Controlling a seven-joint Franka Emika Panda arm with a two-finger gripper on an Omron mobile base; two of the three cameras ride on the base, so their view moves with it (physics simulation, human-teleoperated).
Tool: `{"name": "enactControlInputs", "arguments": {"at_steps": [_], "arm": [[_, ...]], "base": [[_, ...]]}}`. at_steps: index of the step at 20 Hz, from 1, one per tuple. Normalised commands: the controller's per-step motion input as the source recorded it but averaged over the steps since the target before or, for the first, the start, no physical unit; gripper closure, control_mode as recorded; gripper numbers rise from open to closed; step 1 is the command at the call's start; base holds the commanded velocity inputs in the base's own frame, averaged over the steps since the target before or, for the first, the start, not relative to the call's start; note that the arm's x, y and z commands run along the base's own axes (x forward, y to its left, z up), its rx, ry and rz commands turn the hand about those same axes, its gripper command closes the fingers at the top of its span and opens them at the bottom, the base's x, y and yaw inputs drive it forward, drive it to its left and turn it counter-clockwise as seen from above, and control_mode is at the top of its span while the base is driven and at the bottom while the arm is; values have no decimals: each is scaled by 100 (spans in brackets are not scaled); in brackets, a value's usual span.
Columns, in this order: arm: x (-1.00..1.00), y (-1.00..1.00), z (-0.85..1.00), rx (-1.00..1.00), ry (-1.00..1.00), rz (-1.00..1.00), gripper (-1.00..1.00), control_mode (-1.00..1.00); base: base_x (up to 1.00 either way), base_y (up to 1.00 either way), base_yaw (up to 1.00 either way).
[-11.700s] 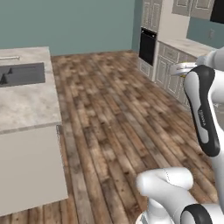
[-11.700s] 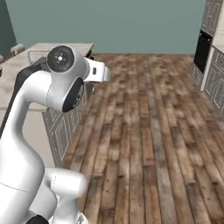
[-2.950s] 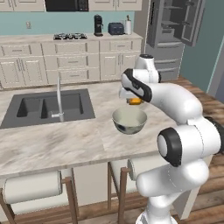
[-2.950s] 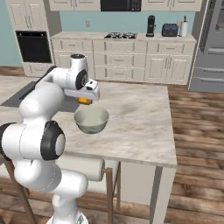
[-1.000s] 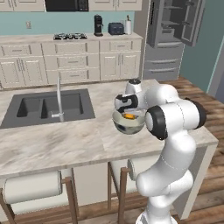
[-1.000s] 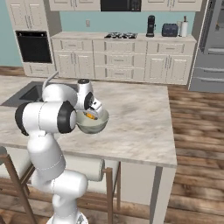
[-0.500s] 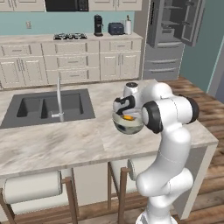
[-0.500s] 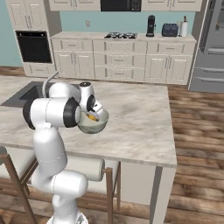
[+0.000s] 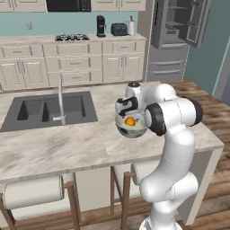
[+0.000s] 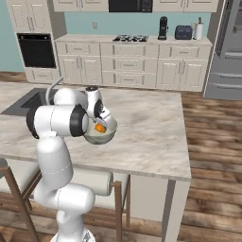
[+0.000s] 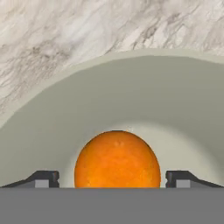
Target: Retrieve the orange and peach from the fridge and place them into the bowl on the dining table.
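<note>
Hand view: round orange (image 11: 117, 159) in grey-green bowl (image 11: 65, 109)

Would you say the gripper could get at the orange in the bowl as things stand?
Probably yes: the gripper hangs open right over the bowl, its fingertips on either side of the orange, and nothing lies between them.
</note>
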Motion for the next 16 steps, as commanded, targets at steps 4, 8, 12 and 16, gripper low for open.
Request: {"name": "enactControlInputs", "arguments": {"at_steps": [4, 8, 12, 16], "arm": [[-37, 0, 61, 0, -7, -1, -100, -100], [-69, -3, 82, 0, -13, 0, -100, -100], [-98, -26, 99, 0, -20, 0, -100, -100], [-100, -55, 100, 0, -25, 0, -100, -100]], "base": [[0, 0, 0], [0, 0, 0], [0, 0, 0], [0, 0, 0]]}}
